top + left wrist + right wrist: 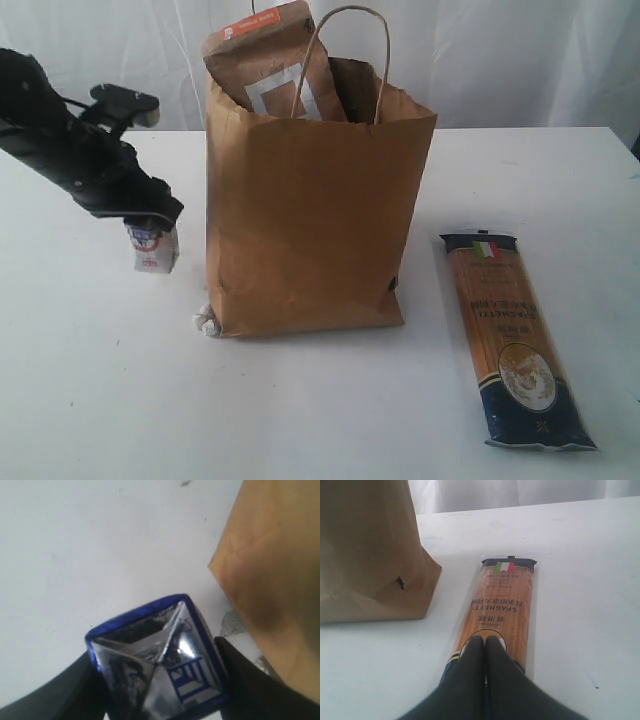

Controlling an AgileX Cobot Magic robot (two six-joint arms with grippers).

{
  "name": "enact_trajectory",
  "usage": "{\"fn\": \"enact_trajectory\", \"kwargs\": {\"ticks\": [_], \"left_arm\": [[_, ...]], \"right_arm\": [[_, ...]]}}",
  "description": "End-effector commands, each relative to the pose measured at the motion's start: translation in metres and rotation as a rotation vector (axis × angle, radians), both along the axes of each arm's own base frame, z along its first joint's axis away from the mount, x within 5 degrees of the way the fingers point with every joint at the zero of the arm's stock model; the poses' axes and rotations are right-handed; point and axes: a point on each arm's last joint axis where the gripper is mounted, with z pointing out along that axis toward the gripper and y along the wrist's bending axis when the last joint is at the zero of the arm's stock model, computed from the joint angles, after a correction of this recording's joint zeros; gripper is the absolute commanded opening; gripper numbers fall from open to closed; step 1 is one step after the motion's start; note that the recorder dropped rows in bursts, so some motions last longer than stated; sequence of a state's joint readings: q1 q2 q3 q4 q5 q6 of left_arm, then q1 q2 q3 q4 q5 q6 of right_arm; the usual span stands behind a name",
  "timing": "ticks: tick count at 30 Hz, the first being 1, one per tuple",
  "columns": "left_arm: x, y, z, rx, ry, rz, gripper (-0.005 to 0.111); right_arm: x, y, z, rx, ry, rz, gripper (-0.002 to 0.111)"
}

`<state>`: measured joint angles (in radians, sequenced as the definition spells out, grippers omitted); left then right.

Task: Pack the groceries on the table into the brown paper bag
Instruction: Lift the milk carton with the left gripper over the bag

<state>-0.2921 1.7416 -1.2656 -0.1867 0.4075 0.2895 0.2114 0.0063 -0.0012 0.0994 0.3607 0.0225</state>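
- exterior view: the brown paper bag [310, 230] stands upright and open on the table [100, 400]. inside it a brown pouch with orange label [268, 65] stands on end, its top poking above the rim. anything else inside is hidden.
- the left claw [150, 222] points down and holds a small blue-white carton [154, 250] up above the table. the bag is just beside this claw, toward the middle of the table.
- a small pale lump [207, 322] lies against the bag's bottom corner nearest that claw. it is too small to name.
- the long pasta pack [515, 340] lies flat beyond the bag from the left claw. its long axis runs from the back of the table to the front, flag-printed end toward the back.
- left wrist view: the carton's folded top [155, 655] sits between the left claw's two dark fingers [70, 695], one pressing on each side. the bag's wall [270, 555] is just past one finger.
- right wrist view: the right claw [486, 641] has its fingers pressed together, holding nothing. its tips are over the near end of the pasta pack [502, 605], which stretches straight away from the claw, flag end farthest. the bag [370, 550] stands ahead and to one side, apart from the pack.
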Motion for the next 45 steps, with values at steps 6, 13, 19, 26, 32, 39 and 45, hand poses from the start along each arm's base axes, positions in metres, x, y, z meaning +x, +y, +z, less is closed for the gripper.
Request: {"fn": "enact_trajectory", "kwargs": {"ticks": [6,13,19,26,32,39,45], "left_arm": [[-0.059,0.021,0.122,-0.04,-0.35,-0.016,0.0],[-0.087,0.023,0.19,-0.207,-0.524,0.0,0.0],[-0.095,0.006,0.223,-0.383,-0.552,-0.152,0.0],[-0.086,-0.012,0.222,-0.532,-0.559,-0.289,0.0],[-0.062,-0.025,0.196,-0.547,-0.487,-0.353,0.0],[-0.041,-0.041,0.167,-0.614,-0.384,-0.443,0.0],[-0.03,-0.048,0.145,-0.614,-0.297,-0.472,0.0]], "right_arm": [[0.0,0.0,0.001,0.005,-0.019,-0.006,0.0],[0.0,0.0,0.001,0.005,-0.019,-0.006,0.0],[0.0,0.0,0.001,0.005,-0.019,-0.006,0.0],[0.0,0.0,0.001,0.011,-0.017,-0.008,0.0],[0.0,0.0,0.001,0.03,-0.013,-0.013,0.0],[0.0,0.0,0.001,0.03,-0.013,-0.013,0.0],[0.0,0.0,0.001,0.03,-0.013,-0.013,0.0]]}}
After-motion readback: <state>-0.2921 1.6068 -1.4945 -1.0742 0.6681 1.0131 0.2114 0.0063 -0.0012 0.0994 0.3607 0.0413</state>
